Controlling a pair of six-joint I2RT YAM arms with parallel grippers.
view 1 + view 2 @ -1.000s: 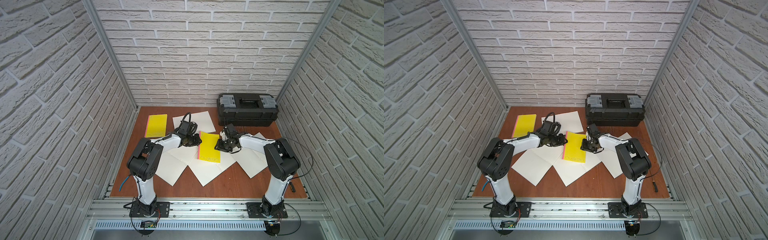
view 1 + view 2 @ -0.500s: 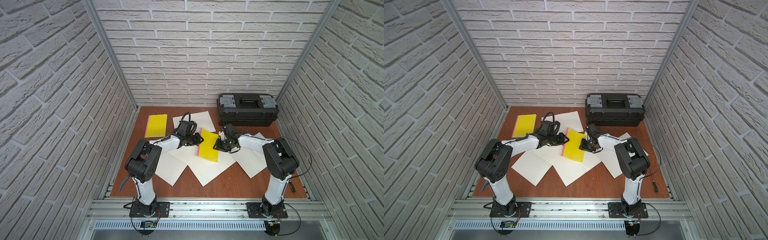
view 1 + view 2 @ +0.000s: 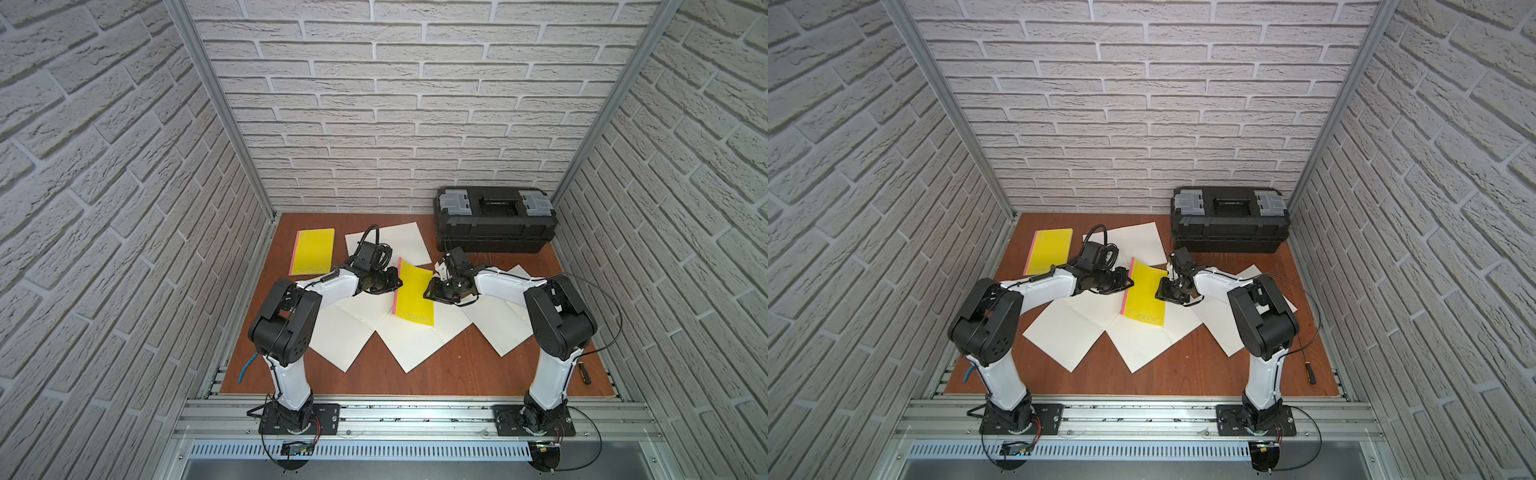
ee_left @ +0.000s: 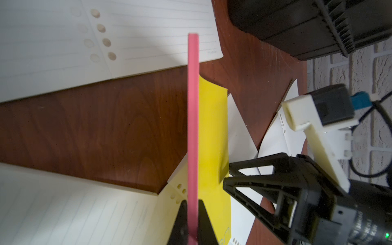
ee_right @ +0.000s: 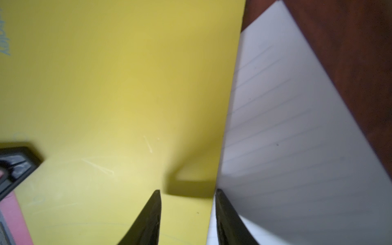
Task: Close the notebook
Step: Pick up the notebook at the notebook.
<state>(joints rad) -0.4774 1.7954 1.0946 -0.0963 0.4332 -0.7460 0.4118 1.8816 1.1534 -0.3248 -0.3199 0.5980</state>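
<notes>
Task's thing: we see the yellow soft-cover notebook with a pink spine point(image 3: 413, 297) in the middle of the brown wooden table point(image 3: 457, 370), between the two arms. It lies on top of other open notebooks with white lined pages.

Done so far: the yellow cover faces up and lies over the pages, so we judge the fold is mostly made. No open spread of this notebook shows in both top views.

Left to do: the spine side seems to be raised off the open notebooks below. We think the notebook must be laid flat and let go before the task is finished. We cannot tell if the cover sits tight on the pages.

Left gripper point(image 4: 193, 203): its fingers point(image 4: 203, 220) are pressed together on the pink spine and hold it.

Right gripper point(image 5: 187, 193): its fingers point(image 5: 150, 220) stand a little apart. The free edge of the cover runs between them and nothing is clamped.

Around: a second closed yellow notebook point(image 3: 313, 251) lies at the far left, well apart. A black plastic toolbox with grey latches point(image 3: 494, 224) stands at the far right by the wall. A small screwdriver point(image 3: 1308, 372) lies at the right edge.

In the way: nothing blocks the cover. The things below are open notebooks, so we judge they can slide when the notebook is pressed down.
</notes>
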